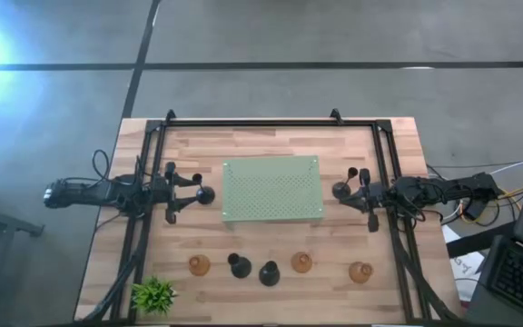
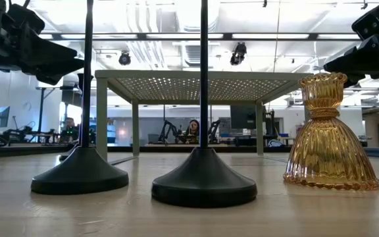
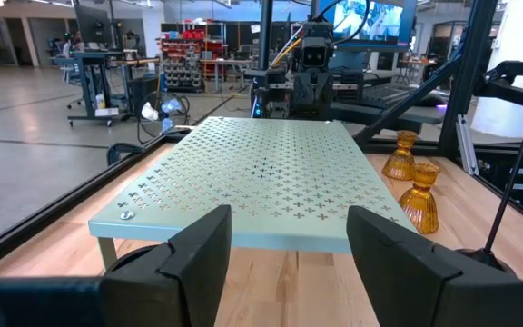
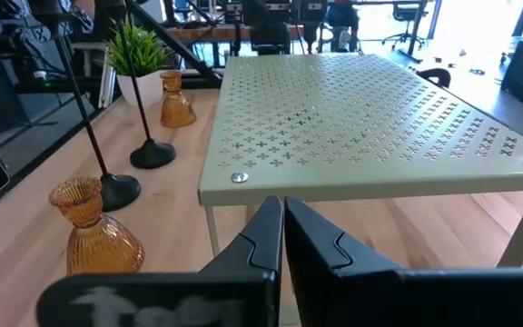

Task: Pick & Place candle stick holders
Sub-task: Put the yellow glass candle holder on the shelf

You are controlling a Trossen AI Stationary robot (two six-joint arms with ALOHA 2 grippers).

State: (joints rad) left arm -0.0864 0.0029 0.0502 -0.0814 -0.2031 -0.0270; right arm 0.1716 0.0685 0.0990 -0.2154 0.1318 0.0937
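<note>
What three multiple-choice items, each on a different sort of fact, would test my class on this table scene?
1. Where is the green plant?
A. Beside the right arm
B. In the middle of the row of holders
C. At a table corner on the left arm's side

2. How many amber candle holders stand on the table?
A. Three
B. Two
C. Five

3. How is the right pincer?
A. Wide open
B. Shut, holding nothing
C. Shut on an amber holder

Answers:
1 C, since the high view shows the plant at the corner below the left arm.
2 A, since three amber holders show in the front row.
3 B, since the right wrist view shows its fingers pressed together with nothing between.
</note>
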